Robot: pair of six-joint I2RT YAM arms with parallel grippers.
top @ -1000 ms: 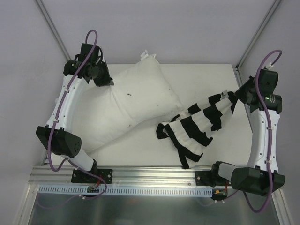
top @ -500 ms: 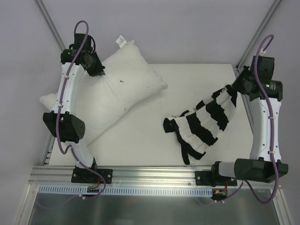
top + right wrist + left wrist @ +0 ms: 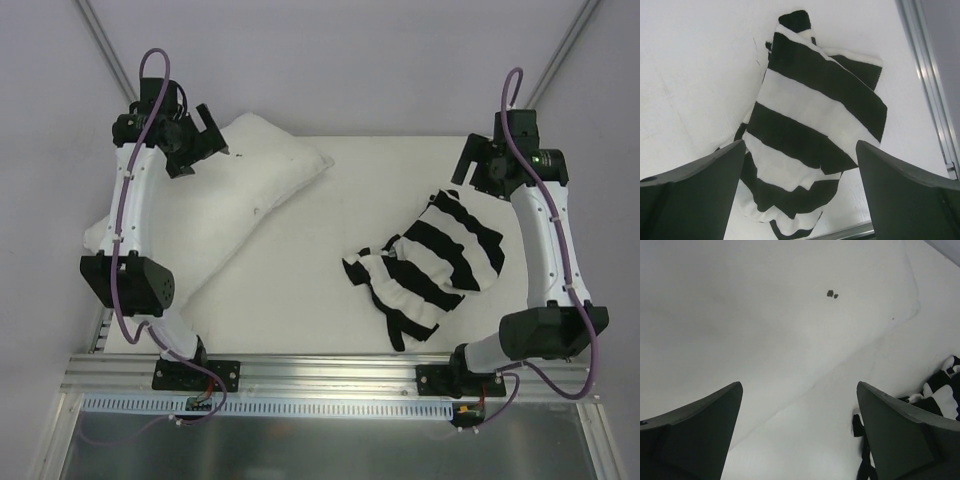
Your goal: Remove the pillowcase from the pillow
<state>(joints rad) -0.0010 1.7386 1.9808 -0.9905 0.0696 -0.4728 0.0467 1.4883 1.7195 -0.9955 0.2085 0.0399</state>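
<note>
Jaws of the left tool (image 3: 799, 386) stand wide and empty above the plain white pillow (image 3: 230, 200), which lies bare on the table's (image 3: 400, 160) left side. The right tool (image 3: 800, 150) gapes, equally empty, over the striped pillowcase (image 3: 440, 255), crumpled well apart. The pillow seems to overhang the left edge; a nudge from the withdrawing arm might tip it off.

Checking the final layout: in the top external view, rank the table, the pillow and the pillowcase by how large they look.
1. table, largest
2. pillow
3. pillowcase, smallest, lying crumpled
</note>
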